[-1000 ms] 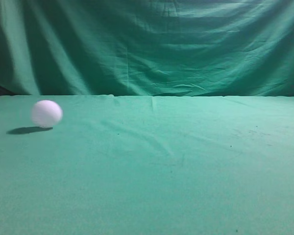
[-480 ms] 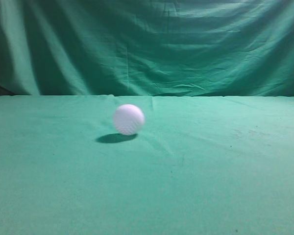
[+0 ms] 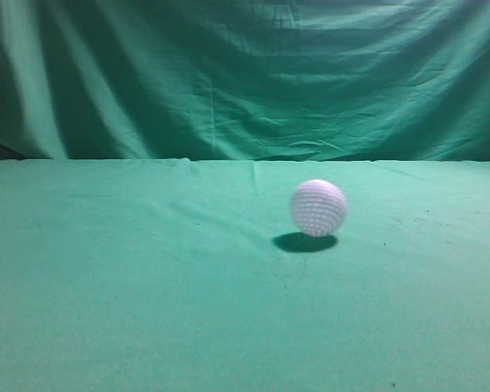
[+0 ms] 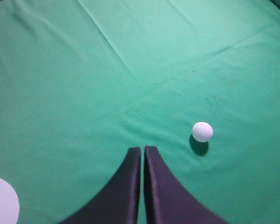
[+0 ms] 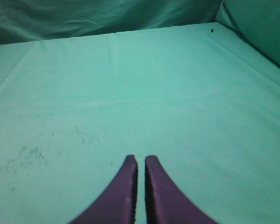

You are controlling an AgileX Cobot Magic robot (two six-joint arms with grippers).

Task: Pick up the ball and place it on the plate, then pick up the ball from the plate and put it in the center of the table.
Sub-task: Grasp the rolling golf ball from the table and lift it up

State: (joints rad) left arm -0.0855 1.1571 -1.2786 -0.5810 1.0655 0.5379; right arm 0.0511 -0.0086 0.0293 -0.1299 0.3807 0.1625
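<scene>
The white dimpled ball (image 3: 318, 207) is on the light green table (image 3: 147, 310), a little right of the middle in the exterior view. It also shows in the left wrist view (image 4: 202, 131), right of and beyond my left gripper (image 4: 143, 148), which is shut and empty. My right gripper (image 5: 140, 157) is shut and empty over bare cloth; the ball is out of its view. A white round edge, likely the plate (image 4: 2, 203), shows at the bottom left of the left wrist view. Neither gripper shows in the exterior view.
A darker folded green curtain (image 3: 245, 73) hangs behind the table's far edge. The table's right edge (image 5: 252, 51) shows in the right wrist view. The cloth has faint creases and small dark specks (image 4: 217, 99).
The ball has rolled from the far left across the table to right of the middle in the exterior view.
</scene>
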